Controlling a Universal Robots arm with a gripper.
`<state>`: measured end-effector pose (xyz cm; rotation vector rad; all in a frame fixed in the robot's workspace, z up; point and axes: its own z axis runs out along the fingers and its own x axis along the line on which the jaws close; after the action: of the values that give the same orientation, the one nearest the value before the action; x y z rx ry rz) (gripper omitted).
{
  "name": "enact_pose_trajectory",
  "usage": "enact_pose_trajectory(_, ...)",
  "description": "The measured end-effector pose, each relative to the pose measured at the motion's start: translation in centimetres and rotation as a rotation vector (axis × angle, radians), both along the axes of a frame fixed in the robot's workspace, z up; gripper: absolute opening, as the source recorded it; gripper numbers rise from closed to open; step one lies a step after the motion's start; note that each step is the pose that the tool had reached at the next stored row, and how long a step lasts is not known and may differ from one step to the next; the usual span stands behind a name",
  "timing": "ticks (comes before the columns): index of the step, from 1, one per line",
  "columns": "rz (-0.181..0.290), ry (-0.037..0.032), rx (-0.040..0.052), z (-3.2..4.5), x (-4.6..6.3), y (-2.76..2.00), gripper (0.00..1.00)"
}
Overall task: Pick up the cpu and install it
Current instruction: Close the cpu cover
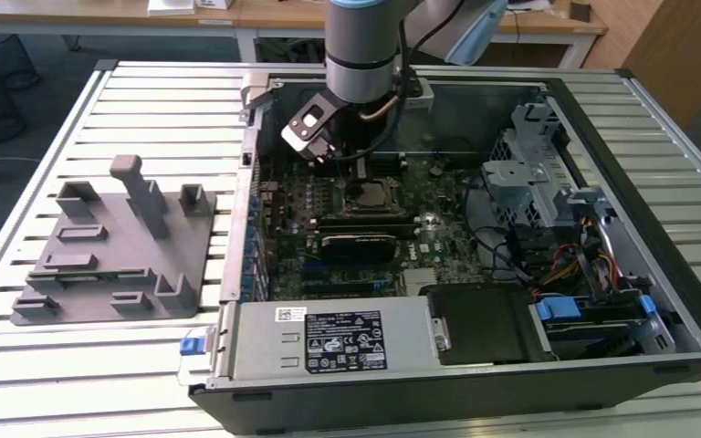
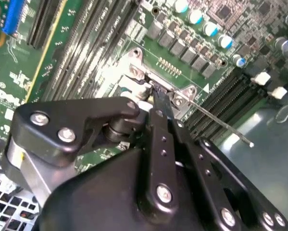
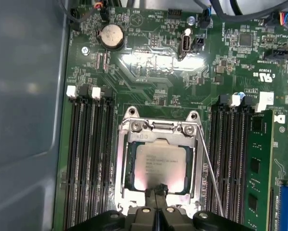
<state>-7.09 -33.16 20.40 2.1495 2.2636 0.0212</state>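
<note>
Arm (image 1: 360,46) upright over the open case (image 1: 448,394), pincer (image 3: 158,191) angled down — tips together at the rim of the seated cpu (image 3: 160,163)

cpu (image 3: 160,163) with shiny silvery metal top, matt black gripper (image 3: 158,191), matt grey plastic tray (image 1: 95,274)

Slatted pale metal table (image 1: 95,365) right across the exterior view, and 2 things sit directly on it. At 9 o'clock, the grey plastic fixture tray (image 1: 101,269) lies flat on the slats, its posts standing upright. From centre out to 3 o'clock, the open computer case (image 1: 473,388) lies on its side, just beside the tray.
</note>
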Motion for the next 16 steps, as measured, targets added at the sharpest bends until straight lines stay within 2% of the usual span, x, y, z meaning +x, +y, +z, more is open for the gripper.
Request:
enact_pose_trajectory(10,0.0,-0.0006,0.0001,0.02,0.01,0.0,0.11)
enact_pose_trajectory(16,0.0,-0.0014,-0.0002,0.29,0.0,-0.01,0.11)
